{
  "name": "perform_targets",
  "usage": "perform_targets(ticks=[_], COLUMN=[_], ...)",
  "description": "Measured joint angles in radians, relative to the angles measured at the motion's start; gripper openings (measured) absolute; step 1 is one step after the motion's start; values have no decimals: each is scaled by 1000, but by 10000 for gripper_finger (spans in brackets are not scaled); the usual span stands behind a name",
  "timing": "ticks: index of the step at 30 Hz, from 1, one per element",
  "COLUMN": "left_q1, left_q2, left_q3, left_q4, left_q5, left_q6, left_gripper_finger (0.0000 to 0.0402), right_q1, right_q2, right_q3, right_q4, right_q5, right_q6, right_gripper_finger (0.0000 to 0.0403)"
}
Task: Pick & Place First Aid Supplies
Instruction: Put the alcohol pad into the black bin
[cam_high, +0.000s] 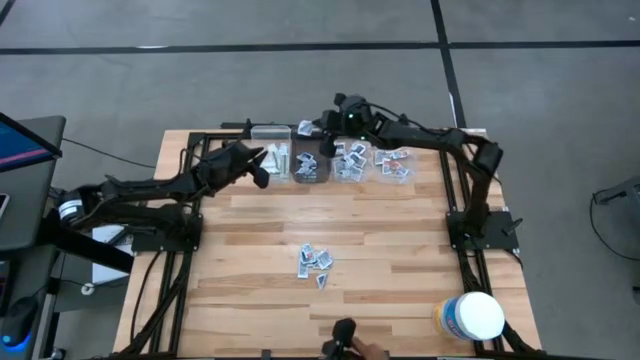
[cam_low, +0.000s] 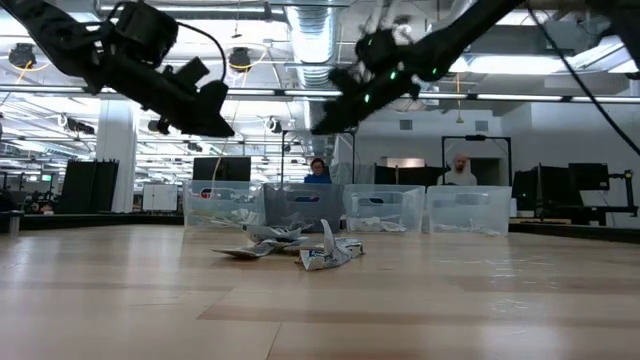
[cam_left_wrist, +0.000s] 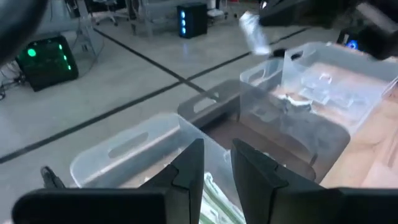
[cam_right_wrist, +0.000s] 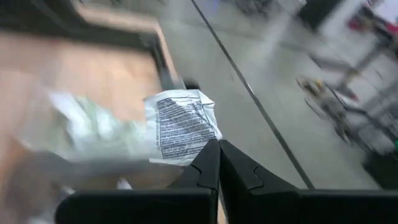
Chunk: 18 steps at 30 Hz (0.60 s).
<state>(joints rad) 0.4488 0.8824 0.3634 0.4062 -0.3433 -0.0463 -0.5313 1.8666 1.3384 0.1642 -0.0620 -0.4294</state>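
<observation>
A loose pile of first aid supplies, small white-grey packets, lies on the middle of the wooden table. Several clear bins along the far edge hold more packets. My right gripper hangs over the far edge near the two leftmost bins, shut on one white packet with black print. The same packet shows in the high view. My left gripper stands open above the leftmost bin, with nothing between its fingers. My right gripper pinches the packet by its lower edge near a corner between its two fingertips. The fingers come nearly level from the table's right side. The packet sticks out beyond the fingertips, lifted clear above the bins.
A large white tub with a mostly blue label stands at the near right corner. Dark arm frames run along both table sides. People sit behind the bins in the low view. Bare wood lies between the pile and the bins.
</observation>
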Motion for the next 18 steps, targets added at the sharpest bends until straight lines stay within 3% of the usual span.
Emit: perform_targets(ticks=[5,11,18], left_q1=[0,-5,-5], left_q2=[97,186,191], left_q3=[0,0,0], left_q4=[37,122,141], left_q5=[0,1,4], left_q6=[-14,-40,-41], left_gripper_finger=[81,81,81], right_q1=[-4,11,40], right_q2=[56,55,55], right_q3=[0,0,0], right_q4=[-54,-104,-114], right_q5=[112,112,109], right_q6=[-22,-46,-77], right_gripper_finger=[0,0,14])
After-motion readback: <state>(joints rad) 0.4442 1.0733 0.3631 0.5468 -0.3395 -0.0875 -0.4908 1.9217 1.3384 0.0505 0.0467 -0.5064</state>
